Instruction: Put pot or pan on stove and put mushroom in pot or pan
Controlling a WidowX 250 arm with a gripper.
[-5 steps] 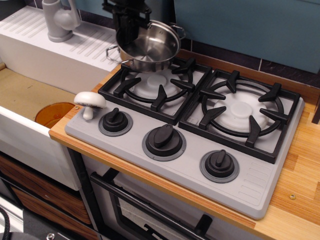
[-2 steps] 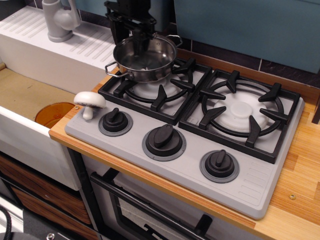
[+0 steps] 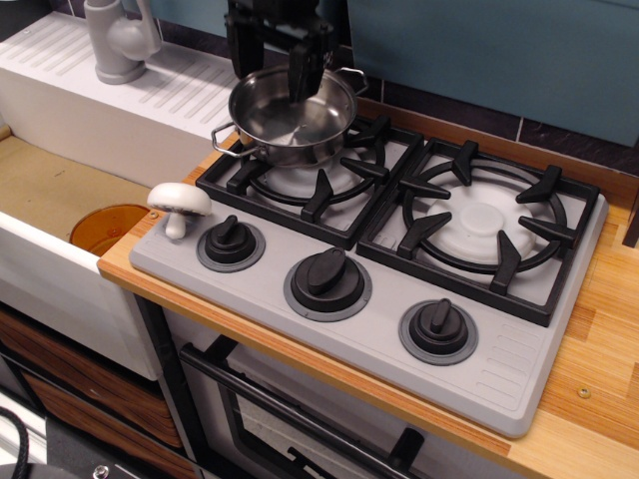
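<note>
The shiny steel pot (image 3: 285, 125) sits level on the back-left part of the left burner grate of the grey stove (image 3: 379, 339). My black gripper (image 3: 275, 60) hangs just above the pot's back rim with its jaws apart. One finger (image 3: 303, 72) reaches over the pot's inside, and nothing is held. The white mushroom (image 3: 180, 205) stands on the stove's front-left corner, beside the leftmost black knob (image 3: 230, 239). It is well in front of and below the gripper.
A sink with an orange disc (image 3: 105, 228) lies left of the stove. A grey faucet (image 3: 118, 40) stands on the white drainboard at the back left. The wooden counter (image 3: 599, 329) runs on the right, with a blue wall behind.
The pot, held tilted above the left burner, came down and now rests level on the grate. The gripper has let go of its rim and shifted slightly sideways with its jaws apart.
</note>
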